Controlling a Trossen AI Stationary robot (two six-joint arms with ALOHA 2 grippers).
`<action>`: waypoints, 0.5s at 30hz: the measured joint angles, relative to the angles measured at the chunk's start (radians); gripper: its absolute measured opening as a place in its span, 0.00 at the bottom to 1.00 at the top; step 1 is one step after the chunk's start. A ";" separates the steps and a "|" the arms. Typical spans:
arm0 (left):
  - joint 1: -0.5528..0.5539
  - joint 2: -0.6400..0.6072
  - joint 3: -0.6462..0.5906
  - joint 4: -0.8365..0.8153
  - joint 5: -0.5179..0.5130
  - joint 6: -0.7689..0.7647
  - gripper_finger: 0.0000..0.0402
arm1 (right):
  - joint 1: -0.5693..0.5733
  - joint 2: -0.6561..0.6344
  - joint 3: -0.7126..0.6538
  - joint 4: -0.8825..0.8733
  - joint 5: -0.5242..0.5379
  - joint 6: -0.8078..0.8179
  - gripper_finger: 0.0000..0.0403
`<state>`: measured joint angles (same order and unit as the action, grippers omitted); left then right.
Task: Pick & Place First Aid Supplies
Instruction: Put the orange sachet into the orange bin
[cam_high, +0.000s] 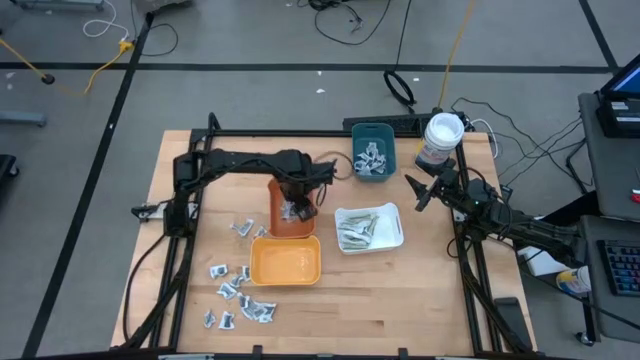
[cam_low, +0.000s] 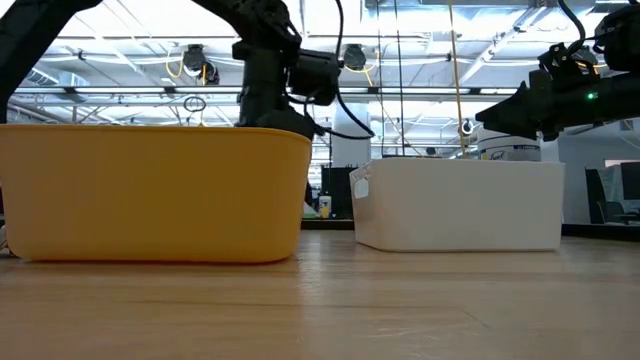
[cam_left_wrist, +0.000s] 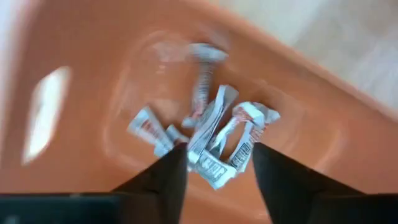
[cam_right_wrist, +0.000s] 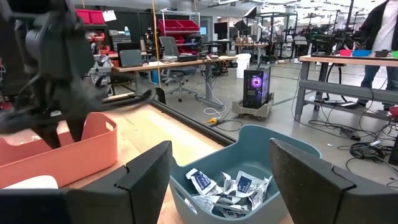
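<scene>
Two left fingers (cam_left_wrist: 214, 171) parted over sachets (cam_left_wrist: 214, 134) inside orange tray (cam_high: 275, 196) walls; right fingers (cam_right_wrist: 217, 180) wide over table beside teal tray (cam_right_wrist: 298, 146).

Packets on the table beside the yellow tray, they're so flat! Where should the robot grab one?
Probably from straight above. The packets lie flat on the table, so a sideways approach would find nothing to close on. Best to start with one at the edge of the scatter, like the lone packet, and pinch across its narrower width with a finger on each side.
</scene>
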<state>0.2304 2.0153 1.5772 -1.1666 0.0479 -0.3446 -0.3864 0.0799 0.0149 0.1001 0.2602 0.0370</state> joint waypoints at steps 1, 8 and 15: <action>0.007 -0.010 0.000 -0.004 -0.001 -0.058 0.50 | 0.000 0.000 0.000 0.000 0.000 0.000 0.65; 0.046 -0.072 0.000 -0.013 -0.002 -0.345 0.68 | 0.000 0.000 0.000 0.000 0.000 0.000 0.65; 0.036 -0.143 -0.085 -0.005 0.004 -0.452 0.74 | 0.000 0.000 0.000 0.000 0.000 0.000 0.65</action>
<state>0.2666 1.8723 1.4919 -1.1721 0.0516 -0.7963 -0.3862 0.0798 0.0149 0.1001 0.2600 0.0371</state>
